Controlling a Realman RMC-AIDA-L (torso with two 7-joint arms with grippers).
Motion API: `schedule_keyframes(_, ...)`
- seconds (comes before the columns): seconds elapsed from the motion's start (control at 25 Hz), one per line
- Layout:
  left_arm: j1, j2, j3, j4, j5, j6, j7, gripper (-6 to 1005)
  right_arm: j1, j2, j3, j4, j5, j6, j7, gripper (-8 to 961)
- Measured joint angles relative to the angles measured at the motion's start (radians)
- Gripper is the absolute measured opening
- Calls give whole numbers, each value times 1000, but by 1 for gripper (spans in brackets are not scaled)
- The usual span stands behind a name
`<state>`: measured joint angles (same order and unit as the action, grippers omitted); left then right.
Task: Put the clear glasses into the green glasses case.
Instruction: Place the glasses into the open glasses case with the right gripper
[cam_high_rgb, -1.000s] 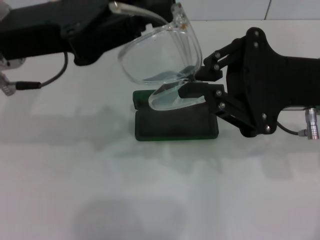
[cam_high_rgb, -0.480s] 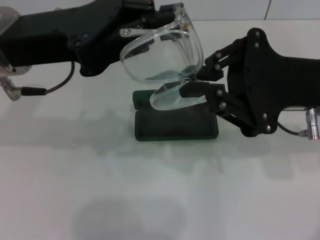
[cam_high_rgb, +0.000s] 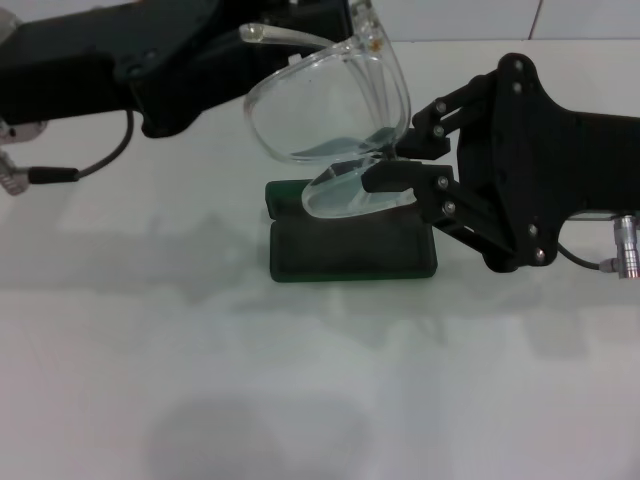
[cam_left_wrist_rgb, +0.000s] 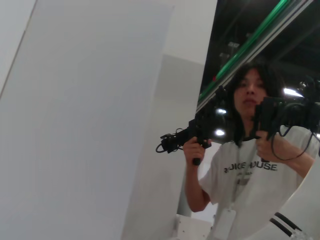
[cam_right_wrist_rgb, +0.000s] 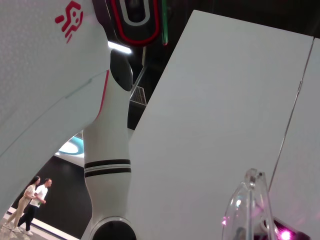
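Observation:
The clear glasses hang in the air above the green glasses case, which lies on the white table. My right gripper comes in from the right and is shut on the glasses at the bridge between the two lenses. One clear temple arm sticks out leftward at the top. My left gripper is right behind that temple, at the glasses' top edge. A clear piece of the frame shows in the right wrist view. The left wrist view shows none of the task's things.
The white table spreads out in front of the case. A cable and plug hang under the left arm, and a silver connector sits on the right arm. A person stands off in the left wrist view.
The left arm pushed right toward the glasses, then drew back left. The upper temple arm swung down and has come up again. The right gripper and the case stayed put.

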<state>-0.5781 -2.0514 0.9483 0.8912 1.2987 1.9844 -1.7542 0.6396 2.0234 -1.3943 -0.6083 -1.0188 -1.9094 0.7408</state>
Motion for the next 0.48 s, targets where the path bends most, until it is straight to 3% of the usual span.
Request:
schedule_keyframes(0.24, 0, 8, -24, -15, 5, -2, 2, 85, 0, 0, 0, 0, 0, -1, 0, 69)
schedule_keyframes(0.48, 0, -3, -3, -18, 2, 2, -3, 85, 0, 1, 1, -1, 0, 3, 0, 69)
